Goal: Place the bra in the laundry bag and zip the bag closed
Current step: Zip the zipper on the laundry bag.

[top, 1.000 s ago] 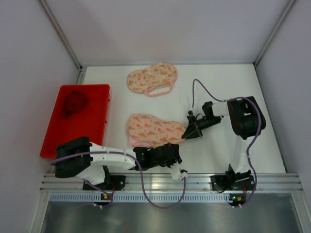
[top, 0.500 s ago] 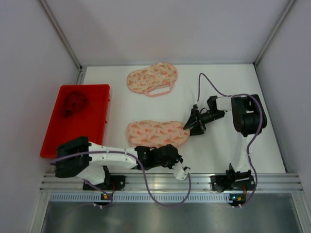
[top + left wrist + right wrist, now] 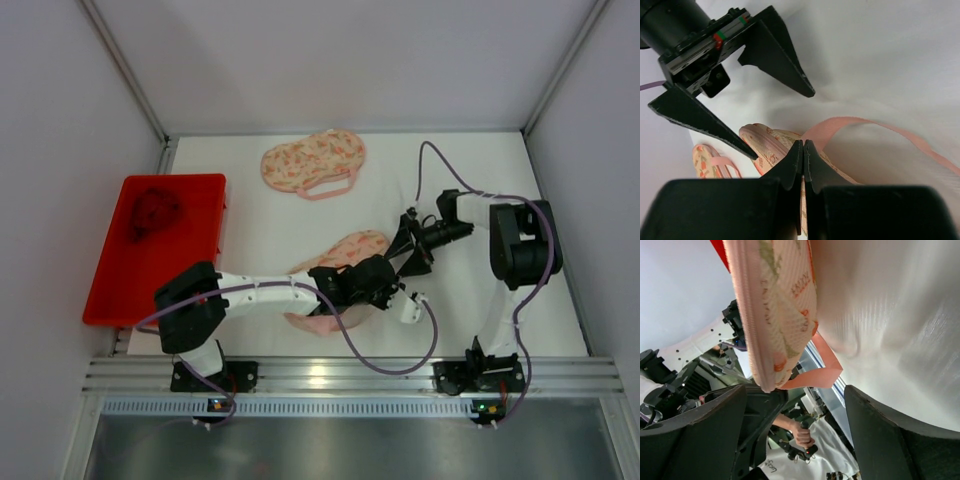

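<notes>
Since a second ago your right gripper [image 3: 408, 243] has let go of the laundry bag [image 3: 355, 245] and spread its fingers wide. Meanwhile your left arm has swung across towards the right, tipping the bag up on edge. It sits around the middle of the worktop [image 3: 480, 180], partly lifted. The left gripper [image 3: 803, 150] is clenched on the bag's rim, with the pink strap [image 3: 880, 127] trailing loose beside it.

The bra [image 3: 152, 212] appears to be the dark bundle in the red tray [image 3: 170, 178] along the left edge, well apart from the bag. A second bag [image 3: 312, 160] lies near the far edge.

This looks like a regrasp to get the bag open. Keep the left pinch firm and steady, and bring the open right fingers in on the zip side, not the strap. Whether the zip is open cannot be told from here, so check before fetching the bra.
</notes>
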Tool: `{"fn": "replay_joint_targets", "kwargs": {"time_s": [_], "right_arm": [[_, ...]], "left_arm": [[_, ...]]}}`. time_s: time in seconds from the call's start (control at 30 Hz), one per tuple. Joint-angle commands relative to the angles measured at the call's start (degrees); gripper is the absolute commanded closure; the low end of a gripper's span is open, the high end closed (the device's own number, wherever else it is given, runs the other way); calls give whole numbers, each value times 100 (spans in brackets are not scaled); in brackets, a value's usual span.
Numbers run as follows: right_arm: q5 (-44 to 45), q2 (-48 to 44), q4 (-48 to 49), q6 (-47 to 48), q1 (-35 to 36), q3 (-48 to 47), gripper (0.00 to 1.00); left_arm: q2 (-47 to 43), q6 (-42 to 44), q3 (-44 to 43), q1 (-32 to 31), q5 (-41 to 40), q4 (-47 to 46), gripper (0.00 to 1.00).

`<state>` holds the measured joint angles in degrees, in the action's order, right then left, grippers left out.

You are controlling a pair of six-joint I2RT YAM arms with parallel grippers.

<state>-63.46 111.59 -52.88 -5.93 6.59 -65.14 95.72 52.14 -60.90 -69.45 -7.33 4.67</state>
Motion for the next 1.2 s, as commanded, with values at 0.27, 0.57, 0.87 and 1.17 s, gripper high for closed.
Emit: {"fn": "replay_joint_targets", "kwargs": {"time_s": [0.27, 0.57, 0.87, 1.17], "right_arm": [[-158, -243, 208, -92, 702, 204, 40], [-52, -32, 428, -277, 581, 46, 100], [-17, -24, 885, -593, -34, 274, 100], [211, 38, 912, -531, -404, 283, 100]], "left_arm": [[-19, -72, -106, 2, 548, -1, 100], [-501, -625, 245, -209, 1146, 754, 100], [-1310, -1593, 931, -473, 1296, 1334, 100], [-1741, -1804, 1283, -473, 1331, 1660, 100]]}}
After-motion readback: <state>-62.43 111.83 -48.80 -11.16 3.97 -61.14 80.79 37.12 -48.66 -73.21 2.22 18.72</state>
